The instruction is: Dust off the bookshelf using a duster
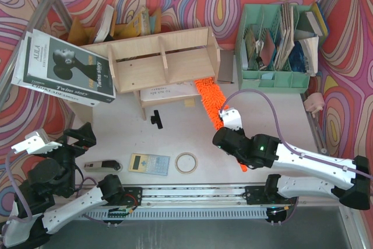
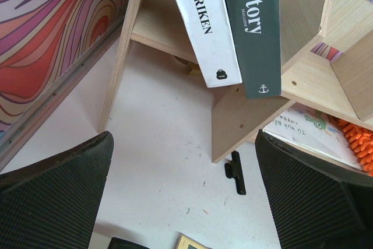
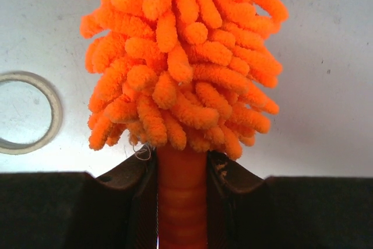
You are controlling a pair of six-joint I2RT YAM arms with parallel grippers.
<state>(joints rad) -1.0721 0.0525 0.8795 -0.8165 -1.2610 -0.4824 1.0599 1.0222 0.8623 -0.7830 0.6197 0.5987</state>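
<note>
While the right arm works at the shelf, the left waits at the near left corner of the white table [image 1: 274, 126], presumably parked there to leave the sweep unobstructed. The bookshelf [image 1: 160, 62], a pale-wood unit with upright dividers, stands at the back of the table against the patterned wall; a stack of large books [image 1: 64, 68] overhangs its left end, and a white booklet [image 1: 169, 93] lies on its lower tier. To its right stands a mint-green organiser [image 1: 274, 45] stuffed with papers, only a narrow gap away from the shelf's side panel. The duster [image 1: 210, 98] runs diagonally from the right arm up to the shelf's right end, its tip tucked under the top board onto the lower tier beside the booklet, an angle that likely lets the fluffy head reach inside without the arm entering. Its head is bright orange, made of thick, wormlike microfibre tufts, narrowing to a smooth ribbed orange handle. The right claw [image 3: 182, 170] is pressed together on that handle just behind the head, a grip that probably gives firm control of the tip. The left claw [image 2: 183, 196] is spread wide and holds nothing. Near the front edge lie a calculator [image 1: 148, 163], a tape ring [image 1: 186, 162] and a box cutter, all untouched.
</note>
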